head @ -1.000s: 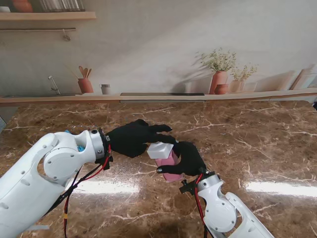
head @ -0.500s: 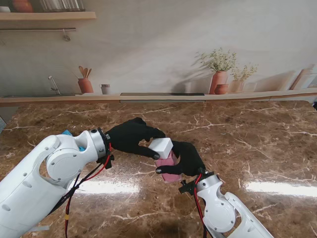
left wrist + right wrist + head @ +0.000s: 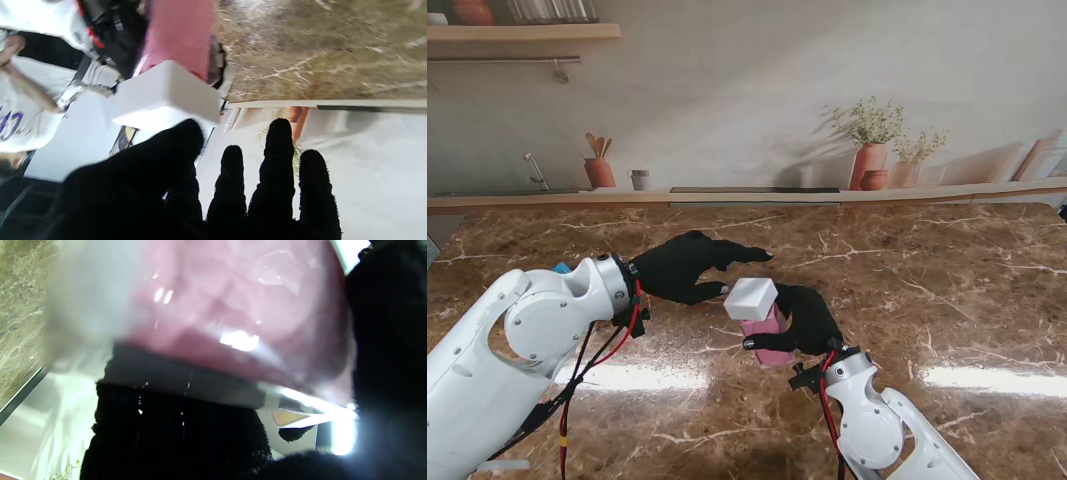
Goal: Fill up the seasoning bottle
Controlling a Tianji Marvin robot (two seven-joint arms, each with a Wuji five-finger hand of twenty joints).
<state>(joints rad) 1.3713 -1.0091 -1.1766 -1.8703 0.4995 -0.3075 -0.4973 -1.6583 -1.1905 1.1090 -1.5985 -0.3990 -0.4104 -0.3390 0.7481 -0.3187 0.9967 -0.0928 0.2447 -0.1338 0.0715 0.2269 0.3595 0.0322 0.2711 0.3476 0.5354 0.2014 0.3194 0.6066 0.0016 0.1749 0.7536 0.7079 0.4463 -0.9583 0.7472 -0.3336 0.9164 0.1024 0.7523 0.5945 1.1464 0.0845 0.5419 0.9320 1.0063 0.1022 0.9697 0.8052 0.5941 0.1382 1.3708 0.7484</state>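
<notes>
The right hand holds the pink bottle near the middle of the table, its black fingers wrapped around the body. The bottle leans a little and seems lifted off the table, probably so that its top faces the other hand. I judge that this grip is meant only to keep the bottle firm while the top is worked on.

The white cap sits on the top of the bottle, tilted. From the left wrist view the cap looks partly raised, but I cannot tell if it is free or attached.

The left hand is at about 10 o'clock from the bottle, just beside the cap. Its fingers are spread and straight and it holds nothing. It does not seem to touch the cap.

The bottle must be opened before it can be filled, so the task looks to be at an early step.
</notes>
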